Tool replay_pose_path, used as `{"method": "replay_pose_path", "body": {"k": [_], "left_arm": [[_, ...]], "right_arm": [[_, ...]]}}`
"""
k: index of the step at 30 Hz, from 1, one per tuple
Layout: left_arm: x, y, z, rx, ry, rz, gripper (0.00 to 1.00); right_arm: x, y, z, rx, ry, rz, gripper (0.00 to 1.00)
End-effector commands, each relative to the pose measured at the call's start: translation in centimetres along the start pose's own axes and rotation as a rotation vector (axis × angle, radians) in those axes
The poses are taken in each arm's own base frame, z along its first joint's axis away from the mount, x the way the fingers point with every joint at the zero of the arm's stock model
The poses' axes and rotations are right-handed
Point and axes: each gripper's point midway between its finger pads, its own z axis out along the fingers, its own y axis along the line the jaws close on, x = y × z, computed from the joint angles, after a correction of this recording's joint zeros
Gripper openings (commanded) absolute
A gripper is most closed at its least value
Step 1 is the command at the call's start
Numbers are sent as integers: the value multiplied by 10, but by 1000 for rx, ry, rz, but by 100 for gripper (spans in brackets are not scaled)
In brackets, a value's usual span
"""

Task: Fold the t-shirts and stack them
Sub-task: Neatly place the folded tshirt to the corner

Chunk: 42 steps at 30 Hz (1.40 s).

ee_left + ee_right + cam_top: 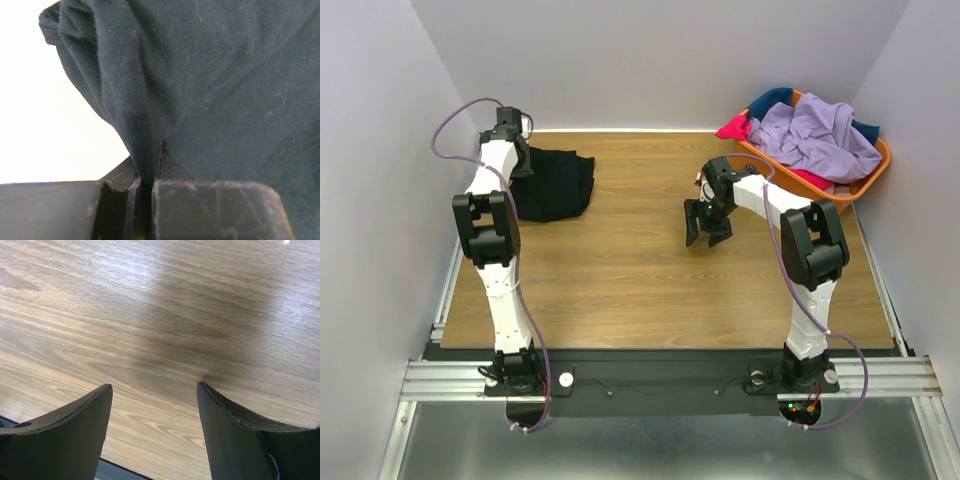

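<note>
Black t-shirt (555, 185) bunched at bench (620, 285) 10 o'clock edge, fold pinched in left gripper (150, 172). Right gripper (708, 230) spread wide over open bench, right of centre. Other t-shirts (815, 135) heaped in orange basket (882, 158), 2 o'clock corner.

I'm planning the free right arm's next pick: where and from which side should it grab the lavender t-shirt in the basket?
Probably a raised wrinkle on the lavender t-shirt, from above: it lies crumpled atop the other shirts, and the rim of the orange basket blocks a sideways approach. The right gripper is open and empty.
</note>
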Motion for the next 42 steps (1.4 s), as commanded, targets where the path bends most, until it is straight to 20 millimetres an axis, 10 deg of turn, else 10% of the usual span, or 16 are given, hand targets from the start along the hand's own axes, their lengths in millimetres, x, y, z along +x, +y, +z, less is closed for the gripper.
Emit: {"method": "replay_pose_path", "body": {"k": [1,22,42], "left_arm": [[-32,23,-12,-46,-87,-24,0],[-64,64,20,-78,-181,-178,0],[-85,62,38,-15,-249,-309,0]], "right_arm": [[-11,12,-14,-55,-38,-26,74],[-19,14,-1,-61,-13,-4,74],[-25,11,3,-35,3,8,74]]}}
